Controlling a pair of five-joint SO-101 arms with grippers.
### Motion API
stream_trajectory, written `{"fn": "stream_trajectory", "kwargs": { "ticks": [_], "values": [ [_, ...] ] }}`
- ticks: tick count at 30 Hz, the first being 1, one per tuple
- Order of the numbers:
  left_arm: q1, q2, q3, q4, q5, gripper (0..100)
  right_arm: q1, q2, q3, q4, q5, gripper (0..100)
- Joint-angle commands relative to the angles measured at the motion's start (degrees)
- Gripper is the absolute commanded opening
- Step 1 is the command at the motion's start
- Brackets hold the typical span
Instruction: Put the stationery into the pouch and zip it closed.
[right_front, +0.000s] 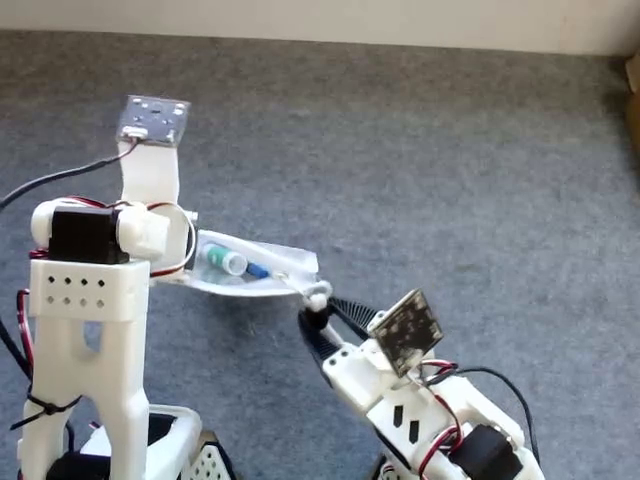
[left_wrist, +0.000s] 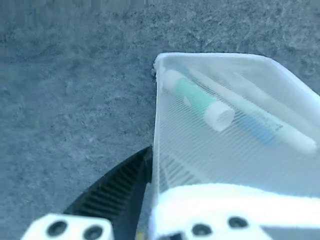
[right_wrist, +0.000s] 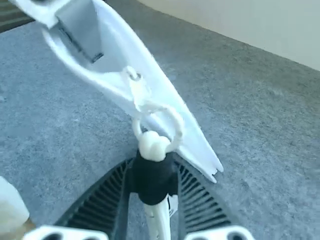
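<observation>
A translucent white pouch (right_front: 250, 270) is held up off the grey carpet between my two arms. Through its mesh side (left_wrist: 210, 165) I see a green and white tube (left_wrist: 197, 100) and a white pen with a blue band (left_wrist: 260, 125) lying inside. My left gripper (left_wrist: 152, 175) is shut on one end of the pouch (right_front: 190, 262). At the other end, my right gripper (right_wrist: 150, 172) is shut on the zip pull (right_wrist: 152, 145), a white cord loop with a bead and a black tab. The zipper slider (right_wrist: 132, 75) sits near that end, and the pouch mouth (right_wrist: 80, 35) beyond it gapes.
Grey carpet (right_front: 450, 170) lies all around, with a pale wall strip (right_front: 320, 20) along the back. A brown object (right_front: 634, 100) shows at the right edge. The left arm's white base (right_front: 85, 340) stands at the front left.
</observation>
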Motion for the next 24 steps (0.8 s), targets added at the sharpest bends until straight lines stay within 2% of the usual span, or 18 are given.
{"fn": "stream_trajectory", "kwargs": {
  "ticks": [1, 4, 7, 16, 24],
  "values": [
    [-0.75, 1.36, -0.66, -3.69, -2.55, 13, -5.23, -0.4, -3.3, 3.38, 4.31, 0.5],
    [-0.04, 1.36, -3.82, -5.36, -2.46, 21, -7.6, -0.4, -3.3, 4.44, 5.54, 0.5],
    [2.77, 1.36, -8.66, -5.8, -2.46, 23, -7.87, -0.4, -3.21, 4.62, 5.8, 0.5],
    [19.47, 1.89, -19.3, -6.24, -2.9, 24, -7.96, -0.4, -3.12, 5.67, 5.89, 0.5],
    [32.92, 1.89, -18.33, -7.03, -14.33, 24, -7.96, -0.4, -3.12, 5.76, 5.89, 0.5]
  ]
}}
